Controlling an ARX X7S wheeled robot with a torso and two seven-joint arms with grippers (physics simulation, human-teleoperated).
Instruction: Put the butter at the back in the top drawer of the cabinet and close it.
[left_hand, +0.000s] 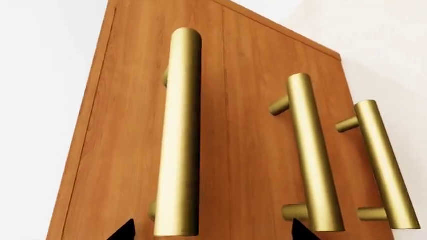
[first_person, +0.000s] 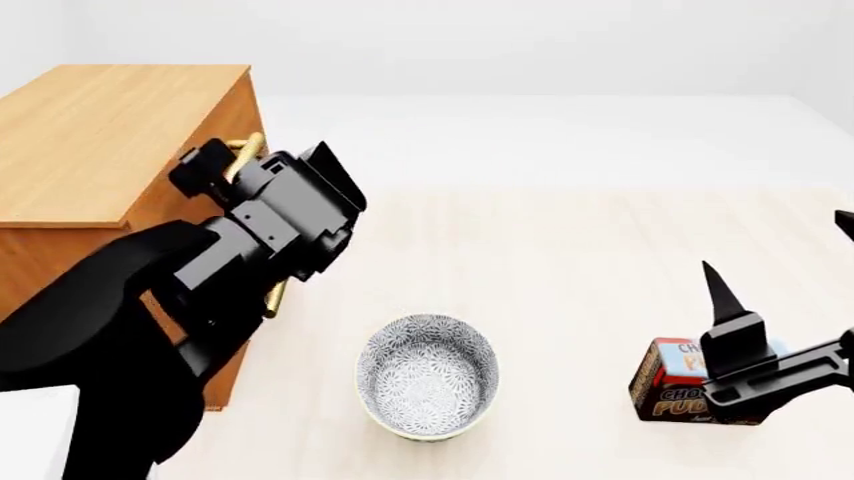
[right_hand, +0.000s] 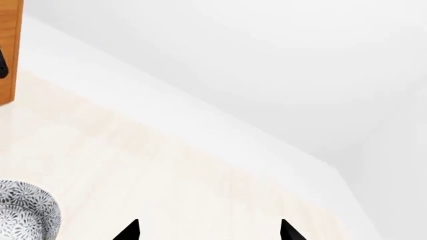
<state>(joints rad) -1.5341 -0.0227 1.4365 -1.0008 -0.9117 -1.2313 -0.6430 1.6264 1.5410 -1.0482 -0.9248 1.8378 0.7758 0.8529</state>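
surface: pale wood counter (first_person: 561, 260), white walls behind, cabinet (first_person: 107, 130) at its left edge
left end effector (left_hand: 210, 231): fingers spread wide, nearest brass handle (left_hand: 179, 135) between the tips, nothing gripped yet; lined up to pull
top drawer (first_person: 247, 130): looks shut, needs opening first (my read)
right end effector (right_hand: 208, 231): open, empty, hanging above pudding box (first_person: 674, 385), idle
bowl (first_person: 427, 375): front centre, empty
butter: not visible in any view, location cannot tell
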